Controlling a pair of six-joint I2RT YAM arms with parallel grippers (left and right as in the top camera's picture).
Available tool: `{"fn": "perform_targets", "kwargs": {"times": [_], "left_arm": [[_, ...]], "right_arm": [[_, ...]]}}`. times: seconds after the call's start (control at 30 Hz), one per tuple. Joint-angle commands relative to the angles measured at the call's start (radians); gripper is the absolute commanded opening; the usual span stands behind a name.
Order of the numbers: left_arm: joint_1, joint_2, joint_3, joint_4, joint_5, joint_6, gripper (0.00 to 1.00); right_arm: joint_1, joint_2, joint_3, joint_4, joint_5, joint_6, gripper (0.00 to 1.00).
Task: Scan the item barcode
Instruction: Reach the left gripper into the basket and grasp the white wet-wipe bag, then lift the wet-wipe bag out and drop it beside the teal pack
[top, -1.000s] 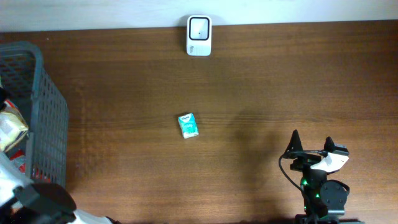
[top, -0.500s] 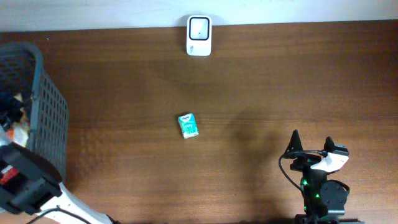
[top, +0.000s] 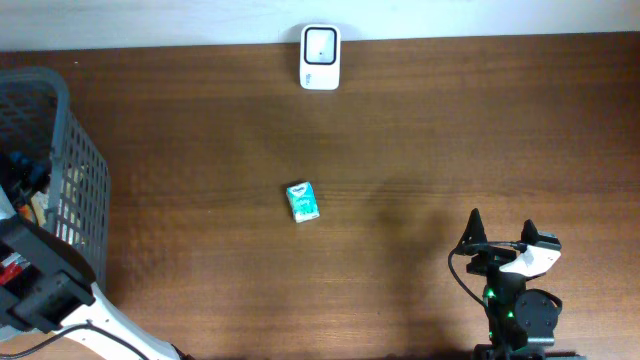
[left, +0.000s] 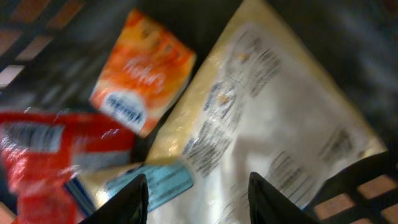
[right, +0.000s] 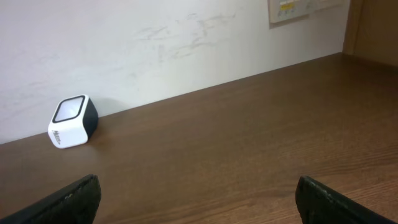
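My left wrist view is smeared, so I can't read the print on the white packet, the orange packet or the red packet. From overhead, the basket runs off the left edge. The teal packet is too small for me to read its label.

Small white scanner with a dark-framed window on top is parked at the far edge of the table. A little teal packet is laid flat mid-table, slightly skewed, well apart from it. An orange packet, a red packet and a big white bag are piled in the grey basket.
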Motion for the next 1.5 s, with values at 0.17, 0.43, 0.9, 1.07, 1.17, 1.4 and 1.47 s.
{"fn": "perform_targets", "kwargs": {"times": [0.17, 0.43, 0.9, 1.07, 1.17, 1.4, 1.47], "left_arm": [[0.002, -0.009, 0.106, -0.005, 0.295, 0.202, 0.52], [0.000, -0.039, 0.077, -0.092, 0.275, 0.267, 0.68], [0.002, -0.039, -0.293, 0.188, 0.152, 0.277, 0.54], [0.002, -0.040, -0.257, 0.163, 0.157, 0.269, 0.00], [0.002, -0.040, -0.179, 0.102, 0.179, 0.266, 0.00], [0.001, -0.057, 0.181, -0.122, 0.217, 0.213, 0.00], [0.001, -0.076, 0.318, -0.194, 0.217, 0.190, 0.00]], "right_arm": [[0.005, -0.008, -0.006, -0.006, -0.002, -0.004, 0.99], [0.005, -0.008, -0.006, -0.007, -0.002, -0.004, 0.99], [0.005, -0.008, -0.006, -0.006, -0.002, -0.004, 0.99], [0.005, -0.008, -0.006, -0.006, -0.002, -0.004, 0.99], [0.005, -0.008, -0.006, -0.006, -0.002, -0.004, 0.99], [0.005, -0.008, -0.006, -0.006, -0.002, -0.004, 0.99], [0.005, -0.008, -0.006, -0.006, -0.002, -0.004, 0.99]]}}
